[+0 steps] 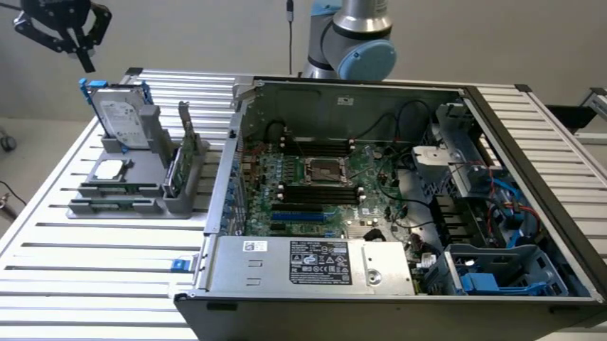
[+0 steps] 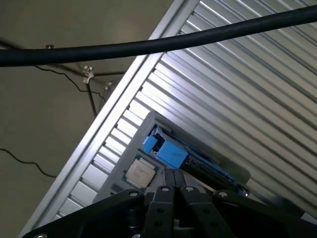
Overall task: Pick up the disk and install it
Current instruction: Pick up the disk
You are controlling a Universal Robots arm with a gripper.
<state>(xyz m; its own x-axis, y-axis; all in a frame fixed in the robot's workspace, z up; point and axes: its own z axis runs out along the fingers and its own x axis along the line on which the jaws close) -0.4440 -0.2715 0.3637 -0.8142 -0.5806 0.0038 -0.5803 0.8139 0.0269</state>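
Note:
The disk (image 1: 124, 117) stands upright on edge at the back of a grey holder (image 1: 142, 192), its white label facing the exterior view and its blue carrier framing it. My gripper (image 1: 85, 64) hangs in the air above the disk, a little toward the exterior view's left, and does not touch it. In the wrist view the two black fingers meet at the gripper's tip (image 2: 173, 174), shut with nothing between them, and the disk's blue carrier edge (image 2: 166, 151) lies just beyond them.
The grey holder also carries a small silver chip (image 1: 111, 169) and a green circuit stick (image 1: 187, 153). An open computer case (image 1: 379, 192) takes up the slatted metal table (image 1: 85, 277), with blue drive bays (image 1: 493, 280) at its near right corner. A black cable (image 2: 158, 42) crosses the wrist view.

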